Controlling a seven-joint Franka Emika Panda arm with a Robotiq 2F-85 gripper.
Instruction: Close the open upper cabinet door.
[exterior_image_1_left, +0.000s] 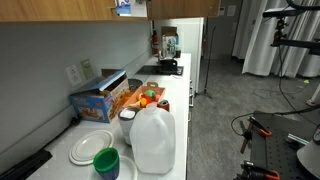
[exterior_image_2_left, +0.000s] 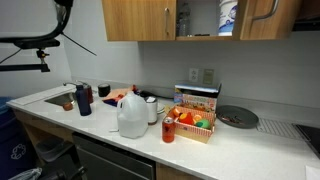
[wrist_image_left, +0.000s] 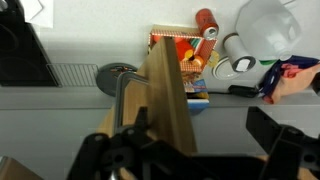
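**Hidden or unclear**
- The gripper (wrist_image_left: 195, 138) shows only in the wrist view, as dark shapes cut off by the lower edge of the picture. The arm cannot be made out in either exterior view.
- In both exterior views the top edge crops the cabinet row. The open compartment (exterior_image_2_left: 200, 18) is visible. A white and blue shape (exterior_image_2_left: 228, 15) beside it cannot be identified.
- In the wrist view the upper cabinet door (wrist_image_left: 168, 95) covers part of the box (wrist_image_left: 183, 60).

**Gripper**
- The fingers stand wide apart.
- One finger (wrist_image_left: 125, 150) lies close to the handle face of the door; contact cannot be confirmed.
- The opposite finger (wrist_image_left: 280, 145) is well clear of the panel.

**Door position**
- The door stands out from the wall, edge-on to the wrist camera, over the back edge of the worktop (wrist_image_left: 120, 45).
- Its silver handle (wrist_image_left: 125, 95) faces the end of the worktop that carries the drying rack (wrist_image_left: 70, 75).

**Edges and open room**
- On the handle side, the plate (wrist_image_left: 118, 75) lies near the back edge, just beside the box.
- On the other side, the jug (wrist_image_left: 265, 25) stands toward the front edge, with the red can (wrist_image_left: 207, 22) between the jug and the box.
- All these items sit well below the door.
- The sink (exterior_image_2_left: 60, 97) occupies the far end of the worktop, well apart from the door.
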